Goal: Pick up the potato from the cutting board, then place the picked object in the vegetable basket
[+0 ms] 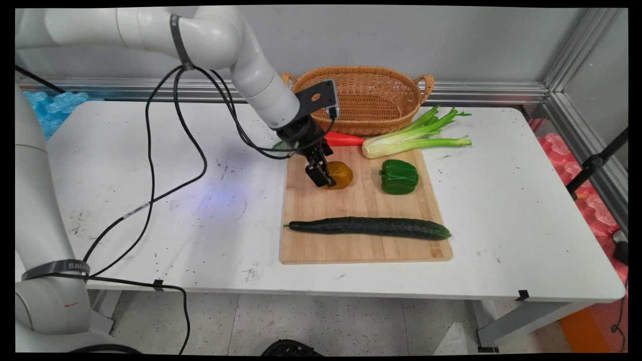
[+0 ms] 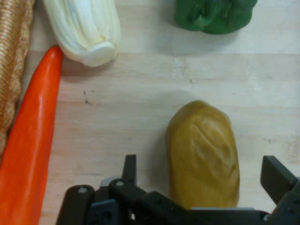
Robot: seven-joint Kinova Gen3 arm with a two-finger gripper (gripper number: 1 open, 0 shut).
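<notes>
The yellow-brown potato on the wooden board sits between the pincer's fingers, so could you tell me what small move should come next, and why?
Probably close the pincer. In the hand view, its fingers stand open on either side of the yellow-brown potato, which lies on the wooden cutting board; the main view shows the pincer low beside it. I cannot tell whether the fingertips reach deep enough, so lowering slightly first may help.

Bright even overhead light, soft shadows under vegetables, main view bowed at edges, hand view soft
</notes>
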